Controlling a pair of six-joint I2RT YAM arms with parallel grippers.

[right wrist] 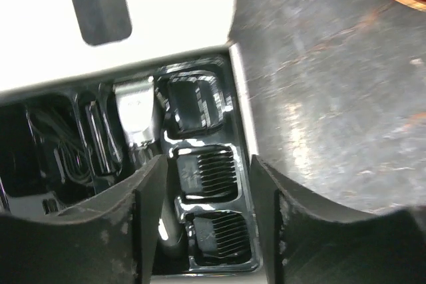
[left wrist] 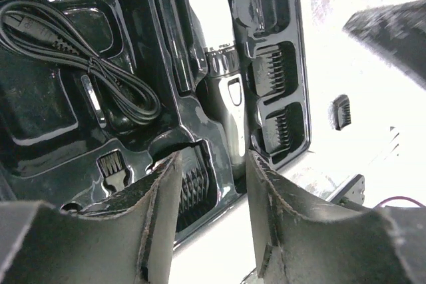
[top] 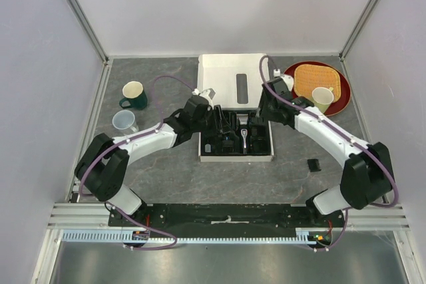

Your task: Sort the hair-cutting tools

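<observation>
1. At the left of the black tray [left wrist: 40,114], a thin cord [left wrist: 86,58] is seen coiled loosely in its bay. It is judged limp and light and likely to trail or snag. It is best pinched where the loops are bunched.
2. Just beside the cord's bay, what looks like a small brush [left wrist: 112,167] is seated in a narrow slot. It is judged very light and easily flicked away.
3. The left gripper [left wrist: 213,211] is held over the tray's near edge with its fingers wide apart and nothing gripped. A ribbed guard [left wrist: 193,187] lies below the gap.
4. In the middle channel the clipper [left wrist: 223,78] is laid lengthwise, its silver head toward the lid [top: 223,74]. It is judged rigid, smooth and the heaviest piece. It should be taken across the body at mid-length, never at the blade.
5. In the right column two guards [right wrist: 206,171] are seated, each in its own pocket. They are judged light, hard plastic with thin teeth, and are best clamped across the solid sides.
6. The right gripper [right wrist: 208,211] is held above that column, fingers spread wide and empty.
7. On the table [top: 166,177], right of the box [top: 236,158] and well apart from it, one loose guard [top: 313,164] is seen. Its sides are the most open to a grasp.
</observation>
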